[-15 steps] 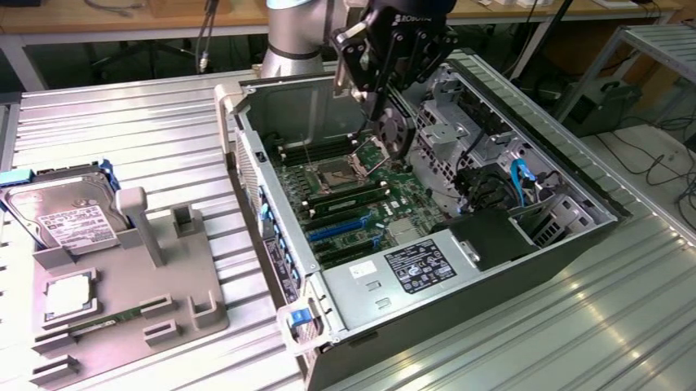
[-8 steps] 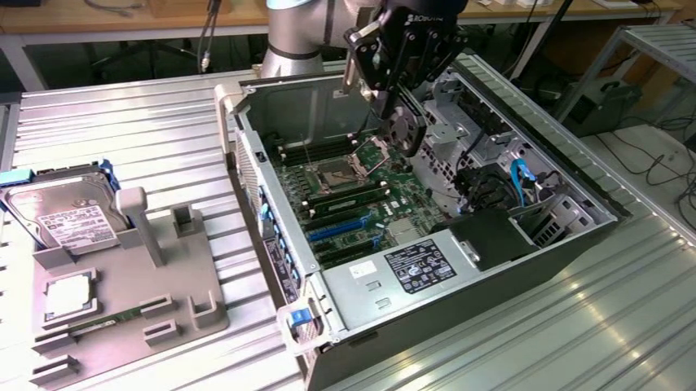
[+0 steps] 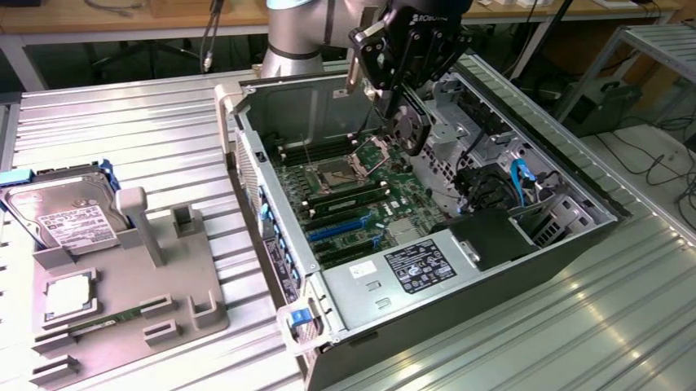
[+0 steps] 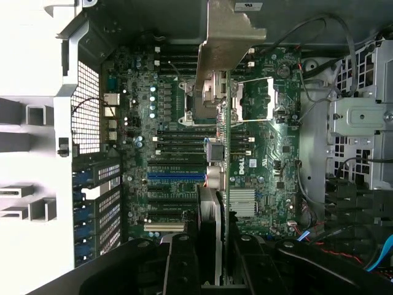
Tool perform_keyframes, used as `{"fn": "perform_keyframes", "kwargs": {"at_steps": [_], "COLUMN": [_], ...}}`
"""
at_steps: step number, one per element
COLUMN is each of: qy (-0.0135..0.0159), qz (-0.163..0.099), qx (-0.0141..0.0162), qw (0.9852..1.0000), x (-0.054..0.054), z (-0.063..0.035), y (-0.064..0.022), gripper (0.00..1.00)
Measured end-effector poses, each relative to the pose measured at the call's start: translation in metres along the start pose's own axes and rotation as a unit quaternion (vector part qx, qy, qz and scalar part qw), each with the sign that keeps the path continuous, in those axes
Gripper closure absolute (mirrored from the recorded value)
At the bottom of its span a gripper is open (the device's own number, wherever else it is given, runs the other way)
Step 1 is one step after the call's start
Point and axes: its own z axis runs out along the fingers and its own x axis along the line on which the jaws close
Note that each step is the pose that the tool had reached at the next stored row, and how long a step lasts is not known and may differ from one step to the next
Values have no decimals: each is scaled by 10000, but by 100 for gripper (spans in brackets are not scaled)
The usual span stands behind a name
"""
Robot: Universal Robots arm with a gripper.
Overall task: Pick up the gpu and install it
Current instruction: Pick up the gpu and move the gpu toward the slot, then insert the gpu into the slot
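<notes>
- A ribbed metal table (image 3: pixel 130 138) carries the whole set-up, with benches and cables in the background.
- The gpu (image 3: pixel 410 130) hangs edge-down inside the open case (image 3: pixel 315 98), above the motherboard (image 3: pixel 376 195).
- It sits in no slot. It appears to hang clear of the board, though the angle makes that hard to judge.
- In the wrist view the card is seen along its thin edge. Its pale bracket (image 4: pixel 230 37) is at one end and a round dark fan is on one face.
- The gripper (image 3: pixel 405 90) is clamped on the gpu, with one black finger (image 4: pixel 181 264) on each face of the card.
- Below the card lie the CPU socket (image 3: pixel 332 175) and rows of dark memory slots.
- The blue slot (image 3: pixel 332 230) and its neighbours are farther along the board, toward the power supply (image 3: pixel 419 265).
- Blue cables and drive bays fill the case's side at the exterior view's right.
- Well apart, at the exterior view's left, a grey fixture (image 3: pixel 185 285) rests on the table.
- The fixture holds a hard drive (image 3: pixel 71 216) standing tilted, a square chip (image 3: pixel 68 293), and what looks like a memory stick (image 3: pixel 103 319).
</notes>
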Motion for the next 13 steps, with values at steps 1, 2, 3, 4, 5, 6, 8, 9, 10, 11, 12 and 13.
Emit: {"fn": "perform_keyframes", "kwargs": {"at_steps": [1,2,3,4,5,6,8,9,10,11,12,13], "qy": [0,0,0,0,0,0,0,0,0,1,2,3], "qz": [0,0,0,0,0,0,0,-4,-16,-32,-58,-92], "qx": [0,0,0,0,0,0,0,0,0,0,-1,-1], "qw": [10000,10000,10000,10000,10000,10000,10000,10000,10000,10000,10000,10000], "x": [0,0,0,0,0,0,0,0,0,0,0,0], "z": [0,0,0,0,0,0,0,0,0,0,0,0], "y": [0,0,0,0,0,0,0,0,0,0,0,0], "gripper": [73,73,73,73,73,73,73,73,73,73,73,73]}}
